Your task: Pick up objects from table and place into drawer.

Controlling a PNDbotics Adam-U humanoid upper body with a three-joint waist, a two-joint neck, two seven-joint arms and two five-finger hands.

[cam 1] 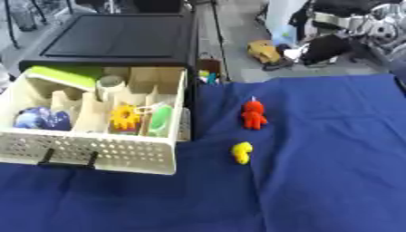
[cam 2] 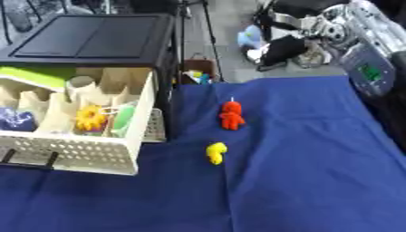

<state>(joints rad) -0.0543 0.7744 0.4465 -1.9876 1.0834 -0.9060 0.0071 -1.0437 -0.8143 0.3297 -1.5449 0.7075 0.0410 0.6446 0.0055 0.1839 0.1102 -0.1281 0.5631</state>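
I cannot tell from either view if a robot hand is open or holding anything. The red toy figure (cam 1: pixel 253 115) and the small yellow toy (cam 1: pixel 242 152) lie on the blue worktop (cam 1: pixel 333 158) — both just right of the open drawer (cam 1: pixel 95 156). The red one stands lengthwise, pointing away. The right arm is nearer — both toys lie near the middle.

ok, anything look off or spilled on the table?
Nothing spilled. The red figure and yellow toy lie loose on the blue cloth, outside the open drawer, not yet put away.
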